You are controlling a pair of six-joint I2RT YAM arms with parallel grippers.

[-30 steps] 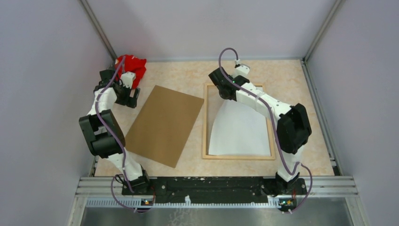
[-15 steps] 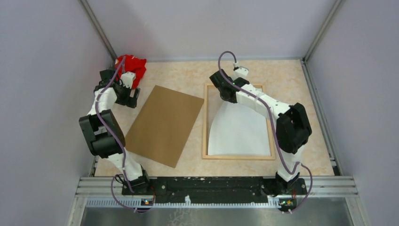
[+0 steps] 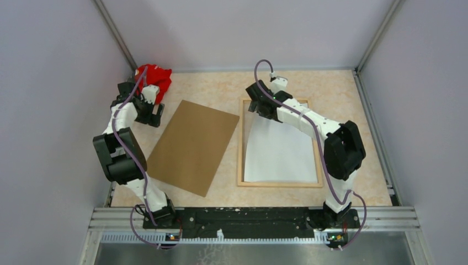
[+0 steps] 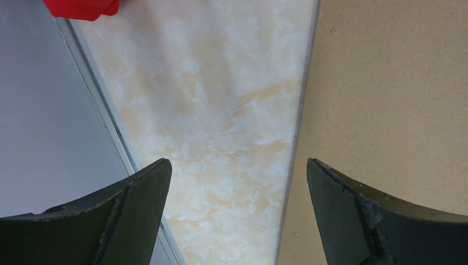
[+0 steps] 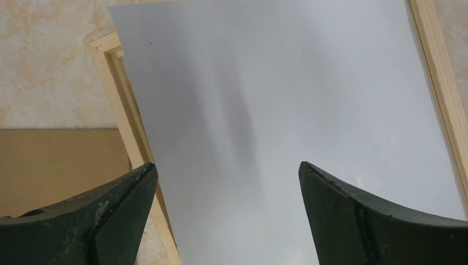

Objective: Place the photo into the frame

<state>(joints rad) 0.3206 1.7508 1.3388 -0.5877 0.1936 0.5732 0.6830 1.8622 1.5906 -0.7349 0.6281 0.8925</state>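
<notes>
The photo [image 3: 280,152] lies white back up inside the light-wood frame [image 3: 240,143] at the right of the table, slightly askew. In the right wrist view the photo [image 5: 287,110] fills most of the picture, and its left edge runs along the frame's left rail [image 5: 128,127]. My right gripper [image 3: 255,106] hangs open over the photo's far end, nothing between its fingers [image 5: 227,165]. My left gripper [image 3: 154,115] is open at the far left, above bare table [image 4: 237,161].
A brown cardboard backing board [image 3: 193,146] lies tilted between the two arms, its edge just right of the left gripper [image 4: 386,83]. A red cloth [image 3: 154,77] sits at the back left corner. Enclosure walls stand close on both sides.
My right gripper has opened and let go of the photo. The photo's raised, curled far end has not dropped flat into the frame. The left arm has not moved.
</notes>
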